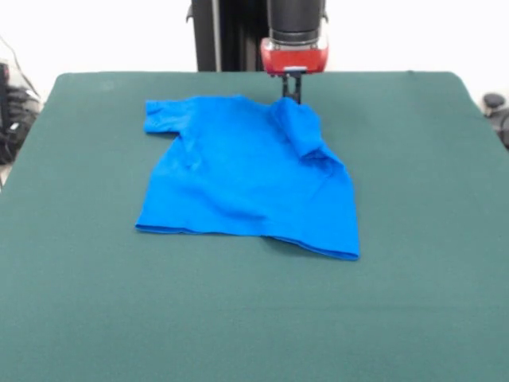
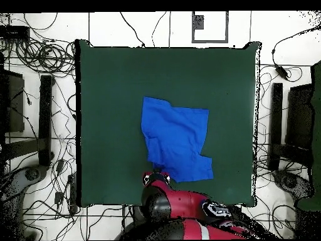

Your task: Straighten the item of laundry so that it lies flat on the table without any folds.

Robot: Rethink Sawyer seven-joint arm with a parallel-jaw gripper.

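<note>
The item of laundry (image 1: pixel 238 175), a bright blue T-shirt, lies on the green table (image 1: pixel 87 318) a little toward the far side. One sleeve spreads out at the far left. The other sleeve (image 1: pixel 305 127) is folded over onto the body and bulges up toward my gripper (image 1: pixel 293 97). The gripper stands at the shirt's far edge, its dark fingers close together and pinched on that raised fold. From overhead the T-shirt (image 2: pixel 175 141) sits near the middle of the table (image 2: pixel 106 81), and the gripper (image 2: pixel 160 174) meets its edge nearest the red arm (image 2: pixel 178 207).
Green cloth surrounds the shirt on all sides, widest on the near side in the front view. Cables (image 2: pixel 44 56) and dark stands (image 2: pixel 45 119) crowd the floor round the table. A black column (image 1: pixel 215 36) rises behind the far edge.
</note>
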